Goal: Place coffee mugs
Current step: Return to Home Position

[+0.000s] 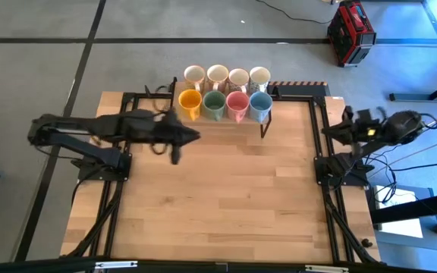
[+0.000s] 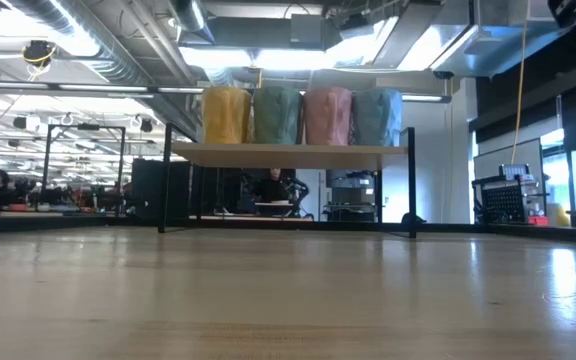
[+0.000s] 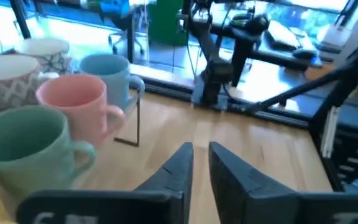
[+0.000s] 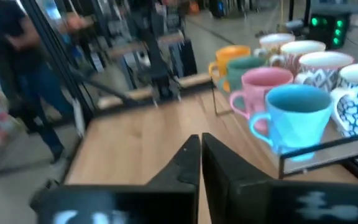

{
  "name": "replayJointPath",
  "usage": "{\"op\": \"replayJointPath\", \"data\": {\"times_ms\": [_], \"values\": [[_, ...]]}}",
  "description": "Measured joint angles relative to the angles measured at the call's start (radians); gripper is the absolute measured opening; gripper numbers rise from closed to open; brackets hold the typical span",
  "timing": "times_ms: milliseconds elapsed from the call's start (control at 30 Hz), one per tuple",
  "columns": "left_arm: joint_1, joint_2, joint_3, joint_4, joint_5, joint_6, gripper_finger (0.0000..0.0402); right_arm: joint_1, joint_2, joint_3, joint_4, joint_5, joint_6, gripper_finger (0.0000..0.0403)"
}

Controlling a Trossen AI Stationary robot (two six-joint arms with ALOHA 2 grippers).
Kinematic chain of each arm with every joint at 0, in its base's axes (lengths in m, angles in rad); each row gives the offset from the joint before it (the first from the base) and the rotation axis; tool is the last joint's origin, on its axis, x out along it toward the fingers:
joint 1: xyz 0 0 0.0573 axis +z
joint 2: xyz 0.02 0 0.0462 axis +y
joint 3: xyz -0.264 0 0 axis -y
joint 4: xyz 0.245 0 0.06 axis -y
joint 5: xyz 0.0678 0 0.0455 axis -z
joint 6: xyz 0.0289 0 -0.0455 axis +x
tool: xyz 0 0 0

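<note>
Pale wooden tabletop (image 2: 288,300) up front; beyond, eight small ceramic mugs (image 1: 237,105) line the black-framed shelf (image 2: 288,152) in two rows. Left gripper (image 3: 201,158) hovers near them, narrowly open, empty; right gripper (image 4: 201,146), seemingly closed, waits aside.

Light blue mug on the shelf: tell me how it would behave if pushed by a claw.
Likely rigid and breakable: the light blue mug looks like glazed ceramic. Standing upright on the shelf, it should slide rather than roll. Pushed sideways, it would probably bump the pink mug close beside it.
</note>
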Motion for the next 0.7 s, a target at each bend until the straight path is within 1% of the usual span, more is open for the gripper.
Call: {"op": "replayJointPath", "data": {"times_ms": [100, 133, 200, 267, 400, 467, 533, 600, 700], "values": [[0.005, -0.118, -0.110, 0.074, -0.008, 0.001, 0.0029, 0.000, -0.068, -0.016, 0.028, 0.000, 0.000, 0.0016], [0.006, -0.157, -0.143, 0.055, -0.015, 0.001, 0.0024, 0.000, -0.088, -0.024, 0.037, 0.001, 0.000, 0.0020], [0.005, -0.218, -0.189, 0.067, -0.018, 0.001, 0.0017, 0.000, -0.122, -0.036, 0.044, 0.017, 0.004, 0.0027], [0.004, -0.272, -0.236, 0.016, -0.016, 0.001, 0.0012, 0.000, -0.138, -0.050, 0.049, 0.044, 0.008, 0.0029], [0.001, -0.348, -0.294, 0.029, -0.020, 0.001, 0.0009, 0.000, -0.142, -0.053, -0.018, 0.052, 0.009, 0.0030], [0.001, -0.371, -0.306, 0.033, -0.020, 0.001, 0.0009, 0.000, -0.142, -0.054, -0.028, 0.052, 0.009, 0.0030], [0.002, -0.373, -0.311, 0.046, -0.023, 0.001, 0.0009, 0.000, -0.139, -0.053, 0.002, 0.050, 0.005, 0.0030], [0.003, -0.371, -0.323, 0.048, -0.036, 0.023, 0.0009, 0.000, -0.137, -0.054, 0.023, 0.021, -0.049, 0.0030], [0.003, -0.371, -0.365, 0.088, 0.014, 0.096, 0.0009, 0.000, -0.133, -0.071, 0.085, -0.009, -0.107, 0.0031]]}}
